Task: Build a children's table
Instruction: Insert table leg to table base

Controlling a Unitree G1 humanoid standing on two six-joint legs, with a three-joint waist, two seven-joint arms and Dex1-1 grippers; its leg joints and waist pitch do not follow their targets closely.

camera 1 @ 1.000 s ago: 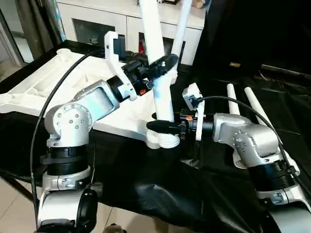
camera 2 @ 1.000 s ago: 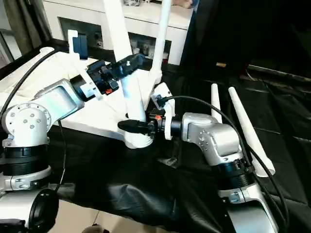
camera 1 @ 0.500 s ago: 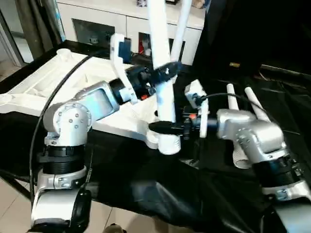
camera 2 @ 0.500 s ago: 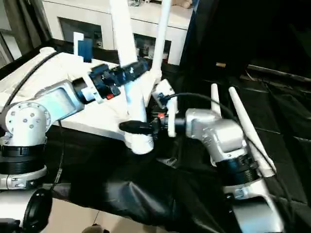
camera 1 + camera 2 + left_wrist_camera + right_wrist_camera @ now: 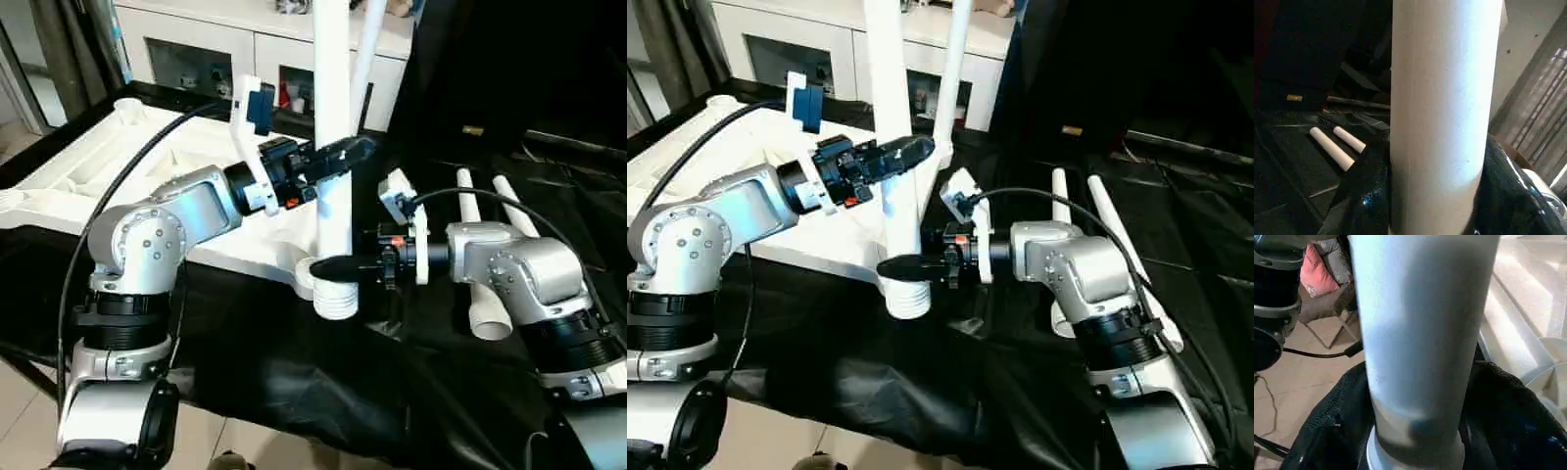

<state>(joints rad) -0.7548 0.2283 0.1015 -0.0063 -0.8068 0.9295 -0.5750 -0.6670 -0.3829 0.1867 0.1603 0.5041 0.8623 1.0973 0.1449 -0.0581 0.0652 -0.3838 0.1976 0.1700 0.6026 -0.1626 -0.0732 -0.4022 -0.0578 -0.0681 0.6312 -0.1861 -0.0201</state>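
The upturned table top [image 5: 118, 157] lies ribbed side up at the left on the black-covered bench [image 5: 294, 382]. At its near corner the left hand [image 5: 338, 157] grips an upright leg [image 5: 333, 117] mid-shaft. The right hand [image 5: 338, 266] clasps the same leg just above its threaded end; two loose legs [image 5: 485, 245] lie at the right.

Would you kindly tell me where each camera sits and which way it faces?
Left and right eye views: on the head, looking forward and down past both silver forearms at the upside-down tabletop and the upright leg.
Left wrist view: on the left wrist, looking along the left end effector at that leg, two loose legs beyond.
Right wrist view: on the right wrist, looking along the right end effector at the leg's threaded end.
Shared: every view shows the upright leg.
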